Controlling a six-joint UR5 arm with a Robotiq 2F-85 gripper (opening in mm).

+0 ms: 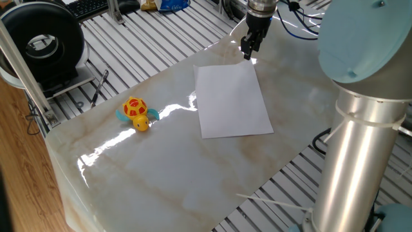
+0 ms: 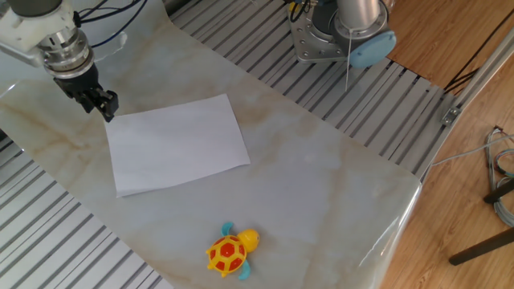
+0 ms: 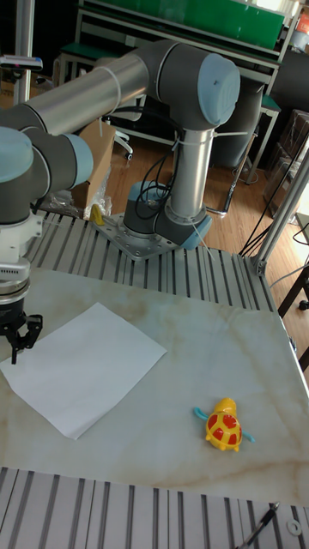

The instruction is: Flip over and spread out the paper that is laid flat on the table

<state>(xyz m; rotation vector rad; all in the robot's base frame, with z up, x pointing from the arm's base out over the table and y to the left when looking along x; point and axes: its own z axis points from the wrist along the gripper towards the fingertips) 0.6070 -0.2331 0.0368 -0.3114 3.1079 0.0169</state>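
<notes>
Tool point(image 2: 106, 107) – grip state unclear | paper point(image 2: 175, 144) flat – underside hidden

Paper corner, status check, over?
Gripper at far corner of paper, jaw state unclear. Paper flat on table, not flipped. Toy turtle well clear.

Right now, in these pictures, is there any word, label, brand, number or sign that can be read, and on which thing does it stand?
No text can be read in any view.
The paper: blank, no print.
The blue packet at the top edge of one fixed view: has print, too blurred to read.
The keyboard: keys too small to read.
The toy turtle, the gripper and the table: no lettering visible.
</notes>
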